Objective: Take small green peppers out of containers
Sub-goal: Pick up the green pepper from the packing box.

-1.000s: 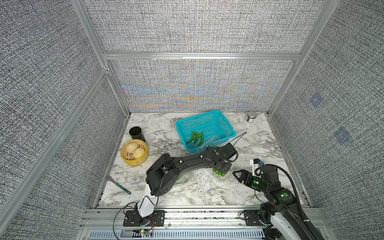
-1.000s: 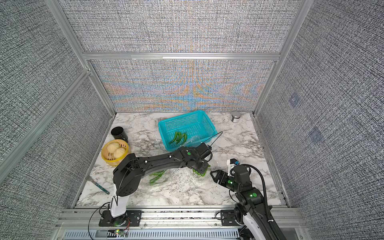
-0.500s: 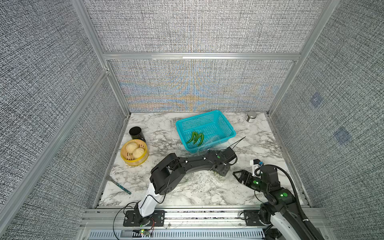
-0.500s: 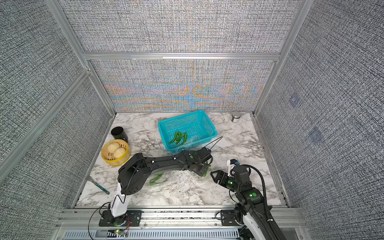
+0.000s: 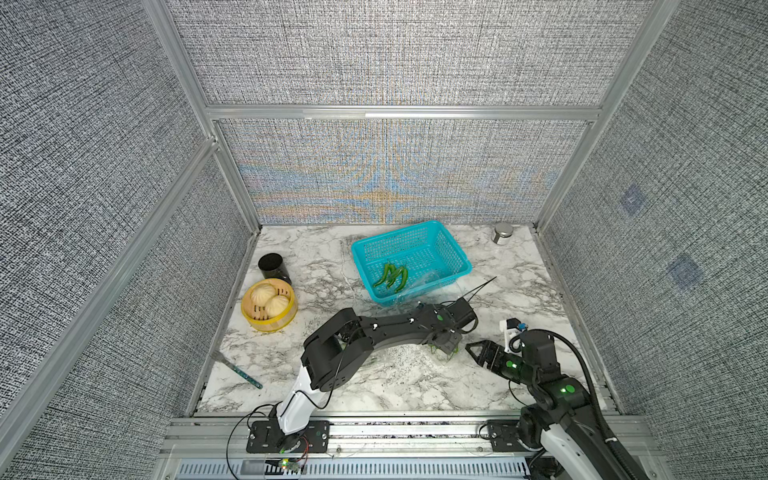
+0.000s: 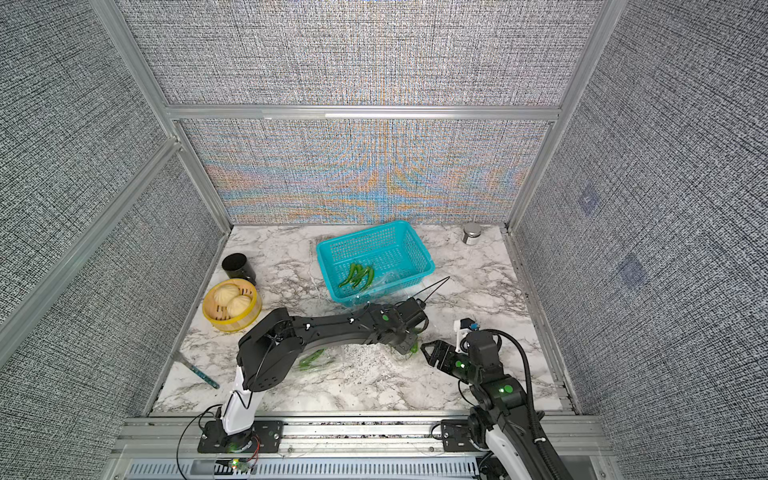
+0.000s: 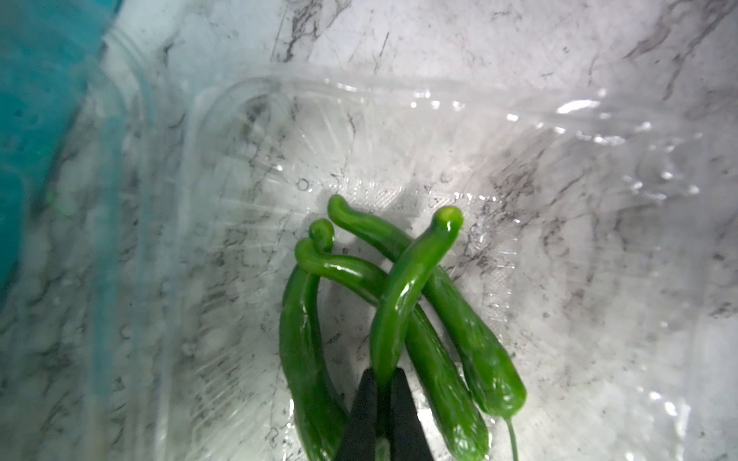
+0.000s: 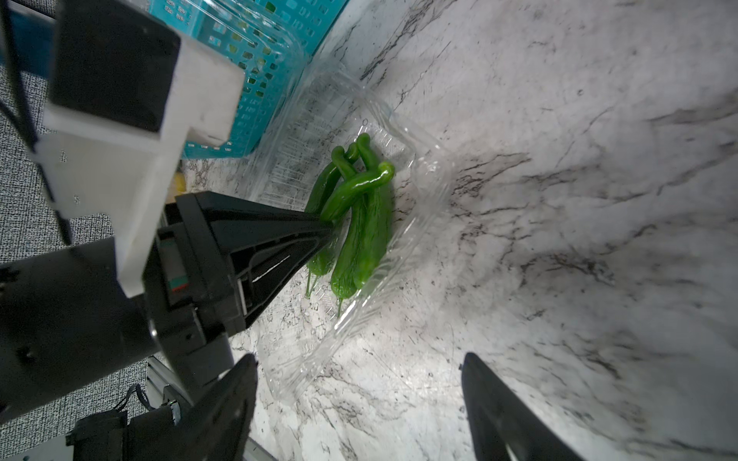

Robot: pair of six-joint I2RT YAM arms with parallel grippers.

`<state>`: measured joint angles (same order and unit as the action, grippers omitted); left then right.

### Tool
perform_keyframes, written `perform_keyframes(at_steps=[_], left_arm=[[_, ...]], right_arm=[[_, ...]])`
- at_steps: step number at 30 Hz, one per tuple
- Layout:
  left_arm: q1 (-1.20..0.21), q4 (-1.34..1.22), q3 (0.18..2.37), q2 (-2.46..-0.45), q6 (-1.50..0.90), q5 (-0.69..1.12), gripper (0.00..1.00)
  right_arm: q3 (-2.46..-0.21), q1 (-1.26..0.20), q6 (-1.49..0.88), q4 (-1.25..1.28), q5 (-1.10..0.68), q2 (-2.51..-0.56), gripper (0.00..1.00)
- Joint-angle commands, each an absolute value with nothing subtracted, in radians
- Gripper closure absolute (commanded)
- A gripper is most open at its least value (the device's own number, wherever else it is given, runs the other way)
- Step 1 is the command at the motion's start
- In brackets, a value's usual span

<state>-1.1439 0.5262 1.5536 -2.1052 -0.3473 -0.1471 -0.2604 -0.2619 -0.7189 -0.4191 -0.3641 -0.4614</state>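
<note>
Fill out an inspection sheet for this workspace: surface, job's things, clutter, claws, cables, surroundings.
Surface: marble tabletop, dark speckles mid-table.
Job's things: four green peppers in an open clear container; more peppers in the teal basket; second container holding peppers by the left arm's elbow.
Clutter: yellow steamer with buns, black cup, metal tin, teal-handled tool.
Claws: left claw shut on the topmost pepper; right claw open, empty.
Cables: black cable looping along the right arm; wires at the left base.
Surroundings: grey woven walls, aluminium frame.
</note>
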Motion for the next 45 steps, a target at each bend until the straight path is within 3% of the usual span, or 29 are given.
perform_keyframes(at_steps=[1,4,8,10,12,19,22,25,45], left_arm=[[-1.147,0.532,1.560,-2.100,-0.335,-0.169,1.00],[-1.148,0.533,1.564,-2.098,-0.333,-0.169,0.98],[-1.150,0.551,1.582,-2.122,-0.329,-0.179,0.70],[-1.151,0.550,1.580,-2.128,-0.331,-0.181,0.60],[-1.151,0.549,1.582,-2.133,-0.333,-0.183,0.58],[-1.152,0.554,1.585,-2.153,-0.334,-0.188,0.61],[-1.153,0.555,1.582,-2.148,-0.334,-0.191,0.79],[-1.154,0.559,1.586,-2.134,-0.328,-0.193,0.87],[-1.157,0.675,1.677,-2.072,-0.382,-0.194,0.93]], right_arm=[[-0.262,-0.262,-0.714,-0.423,-0.367,-0.457,0.19],[-0.258,-0.262,-0.715,-0.426,-0.367,-0.454,0.19],[-0.256,-0.263,-0.715,-0.428,-0.367,-0.452,0.19],[-0.258,-0.262,-0.715,-0.431,-0.367,-0.448,0.19],[-0.258,-0.261,-0.715,-0.433,-0.367,-0.445,0.19],[-0.253,-0.261,-0.715,-0.434,-0.365,-0.442,0.19],[-0.253,-0.261,-0.715,-0.433,-0.366,-0.442,0.19],[-0.253,-0.261,-0.716,-0.433,-0.365,-0.443,0.19],[-0.251,-0.261,-0.718,-0.438,-0.367,-0.433,0.19]])
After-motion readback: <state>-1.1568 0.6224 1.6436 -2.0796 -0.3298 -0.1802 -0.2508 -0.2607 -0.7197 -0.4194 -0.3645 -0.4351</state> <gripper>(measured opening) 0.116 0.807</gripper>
